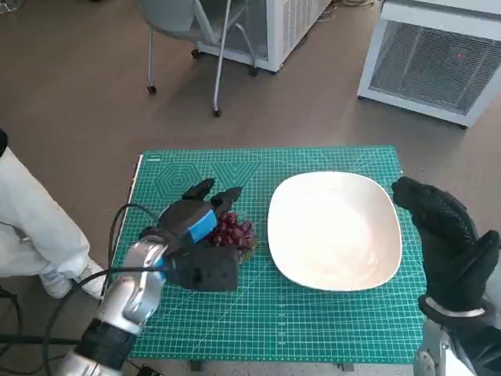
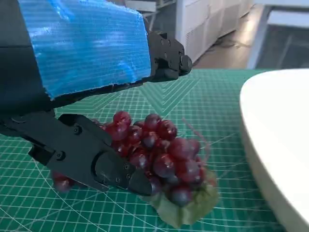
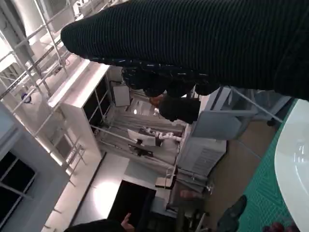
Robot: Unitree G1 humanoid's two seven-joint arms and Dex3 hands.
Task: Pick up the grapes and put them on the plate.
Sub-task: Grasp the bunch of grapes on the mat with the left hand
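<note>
While a chair (image 1: 196,31) and white cabinets (image 1: 438,63) stand far off, the green mat (image 1: 313,321) on the bench carries the white plate (image 1: 337,231). Just left, the left hand (image 1: 196,227) spreads over the grapes (image 1: 233,232), fingers (image 2: 96,159) not yet touching them. The right hand (image 1: 446,243) hovers right, holding nothing.

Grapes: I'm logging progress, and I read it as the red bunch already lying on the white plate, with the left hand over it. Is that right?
Not quite. The grapes lie on the green mat, beside the white plate, not on it. The head view shows this, and the left wrist view agrees. The left hand is indeed over the bunch.
</note>
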